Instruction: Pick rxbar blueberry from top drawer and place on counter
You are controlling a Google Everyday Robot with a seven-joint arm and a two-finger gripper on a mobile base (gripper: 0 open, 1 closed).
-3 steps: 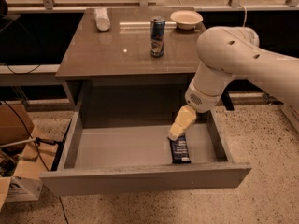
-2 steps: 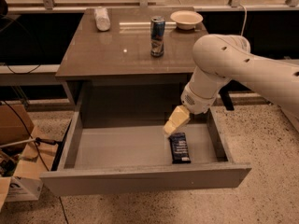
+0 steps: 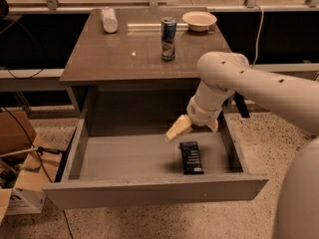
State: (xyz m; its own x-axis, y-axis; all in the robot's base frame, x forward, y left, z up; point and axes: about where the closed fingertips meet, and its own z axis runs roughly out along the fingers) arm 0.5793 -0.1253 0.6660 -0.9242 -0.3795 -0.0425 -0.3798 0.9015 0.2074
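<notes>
The rxbar blueberry, a flat dark navy bar, lies on the grey floor of the open top drawer, right of middle and near the front panel. My gripper hangs from the white arm inside the drawer, just above and behind the bar, not touching it. Its two cream fingers are spread apart and hold nothing. The glossy grey-brown counter is above the drawer.
On the counter stand a tall blue drink can, a pale bowl at the back right and a white object at the back left. Cardboard boxes and cables lie on the floor left of the drawer.
My gripper has moved down and a little to the left. The bar has stayed in place on the drawer floor.
</notes>
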